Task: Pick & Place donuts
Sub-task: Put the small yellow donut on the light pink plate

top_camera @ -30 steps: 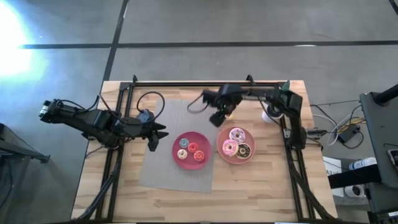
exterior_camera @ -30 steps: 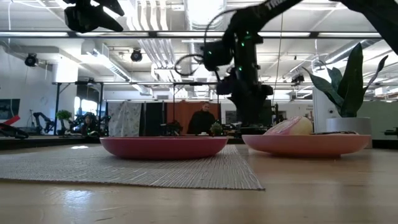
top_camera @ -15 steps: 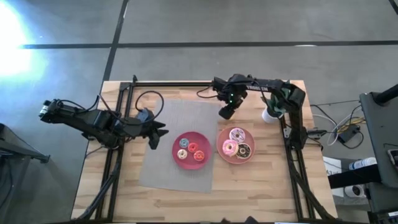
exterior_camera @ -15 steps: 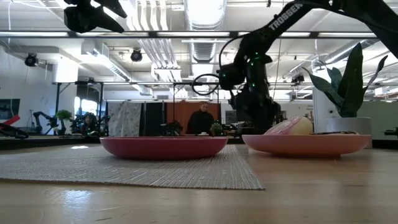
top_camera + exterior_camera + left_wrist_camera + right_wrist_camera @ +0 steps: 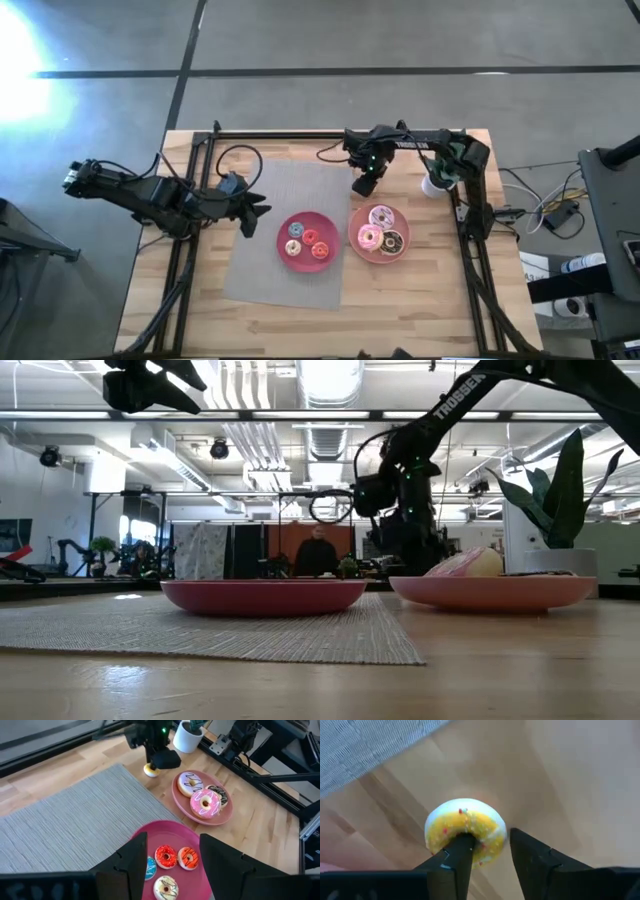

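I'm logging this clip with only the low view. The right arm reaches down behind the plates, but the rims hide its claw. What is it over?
Observer: The right claw is over a yellow donut that lies on bare wood, off both plates.
Operator: Is it gripped?
Observer: No. In the right wrist view the claw is open. One finger overlaps the ring's edge and the other stands beside it, with wood showing between them.
Operator: What is on the plates?
Observer: The left plate holds four tiny donuts. The right plate holds two pink-frosted donuts and one chocolate donut.
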